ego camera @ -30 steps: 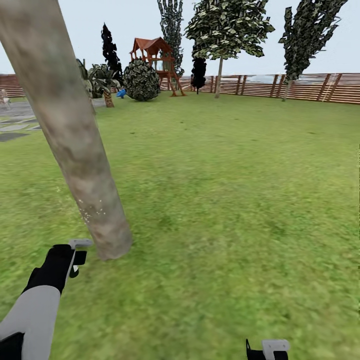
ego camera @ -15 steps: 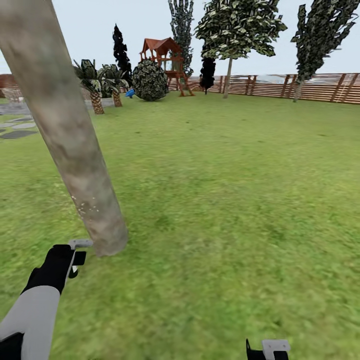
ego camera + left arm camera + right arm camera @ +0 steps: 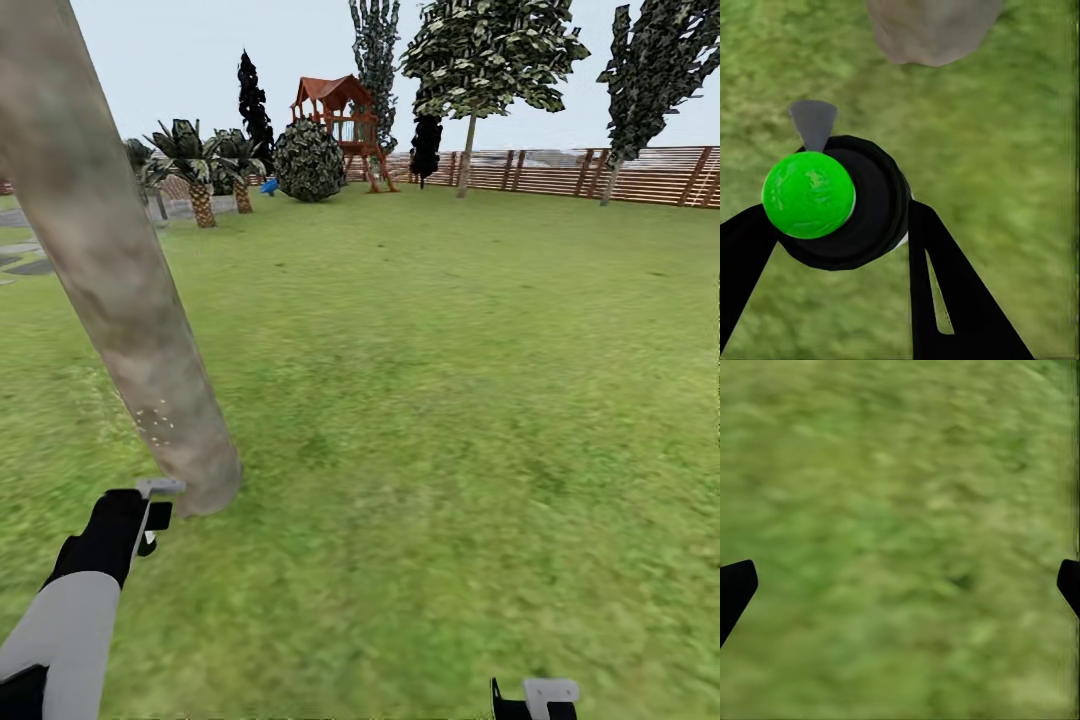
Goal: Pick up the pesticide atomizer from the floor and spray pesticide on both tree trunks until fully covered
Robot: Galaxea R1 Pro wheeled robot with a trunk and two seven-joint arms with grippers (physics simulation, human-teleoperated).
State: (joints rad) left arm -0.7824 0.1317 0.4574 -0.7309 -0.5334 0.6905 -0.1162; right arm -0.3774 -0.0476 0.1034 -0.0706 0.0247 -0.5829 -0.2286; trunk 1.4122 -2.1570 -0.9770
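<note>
Close beside the tree trunk [image 3: 120,300], left tool [image 3: 832,225] grips the atomizer [image 3: 832,202]; right tool [image 3: 900,585] gapes wide over lawn [image 3: 450,400].

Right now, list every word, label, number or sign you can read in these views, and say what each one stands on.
None: no readable text in these pictures.
The atomizer held in the left gripper has a plain green ball and black body, with no label.
The tree trunk, the fence and the playhouse bear no writing or signs.

red-roofed playhouse [image 3: 340,120], palms [image 3: 195,165], round bush [image 3: 309,160]
</note>
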